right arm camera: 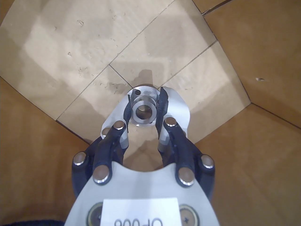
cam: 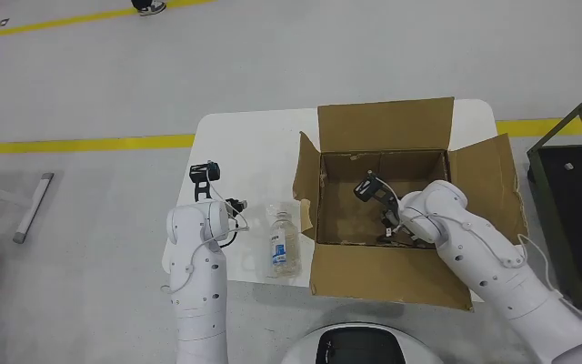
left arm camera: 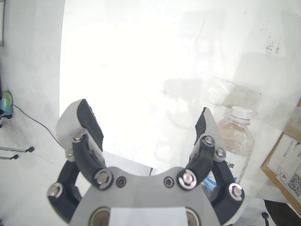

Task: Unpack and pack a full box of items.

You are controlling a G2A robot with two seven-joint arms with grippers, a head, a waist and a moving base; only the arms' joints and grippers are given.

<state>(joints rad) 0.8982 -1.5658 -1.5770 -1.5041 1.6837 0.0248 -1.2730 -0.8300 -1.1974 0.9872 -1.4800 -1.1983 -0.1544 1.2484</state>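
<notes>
From above, one open corrugated cardboard box (cam: 386, 126) is seen on the white table (cam: 245, 146); one clear plastic bottle (cam: 281, 241) lies just beside it, cap pointed away from the robot; in the left wrist view, the left gripper (left arm camera: 145, 123) is spread, ribbed pads (left arm camera: 90, 123) bare; in the right wrist view, the right gripper (right arm camera: 145, 106) is part open around one machined steel collar (right arm camera: 143, 115) inside the box, bore facing the camera.

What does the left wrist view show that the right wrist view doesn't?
Left wrist view: the left gripper, open above the white table, with a bottle lying beside it. Right wrist view: the right gripper part open around a metal ring, over the inside floor of the box. Shared: the cardboard box, seen from outside in the left wrist view and from inside in the right.
</notes>
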